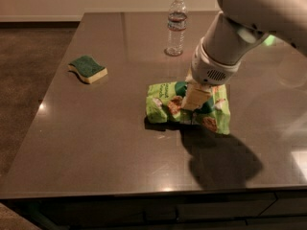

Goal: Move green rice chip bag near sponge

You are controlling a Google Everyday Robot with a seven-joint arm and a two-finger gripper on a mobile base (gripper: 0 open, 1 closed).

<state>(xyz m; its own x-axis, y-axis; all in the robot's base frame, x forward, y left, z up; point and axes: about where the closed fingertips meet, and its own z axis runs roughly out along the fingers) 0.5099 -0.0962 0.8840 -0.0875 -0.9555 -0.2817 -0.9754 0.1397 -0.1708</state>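
One gripper (pixel 195 98) down on green rice chip bag (pixel 162 105), grip unclear; sponge (pixel 88 68) well apart; capped bottle (pixel 176 25) upright.

The table (pixel 96 143) holds one green rice chip bag (pixel 160 107), one sponge (pixel 87 69) and one water bottle (pixel 176 25). One gripper (pixel 194 101) sits mid-frame.

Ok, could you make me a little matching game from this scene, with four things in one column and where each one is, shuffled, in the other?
Things:
1. green rice chip bag
2. sponge
3. water bottle
4. end effector

Places:
A. standing upright near the far edge of the table
B. down on top of the bag
C. lying alone on the table's left side
D. lying crumpled in the middle of the table

Pairs: 1-D, 2-C, 3-A, 4-B.
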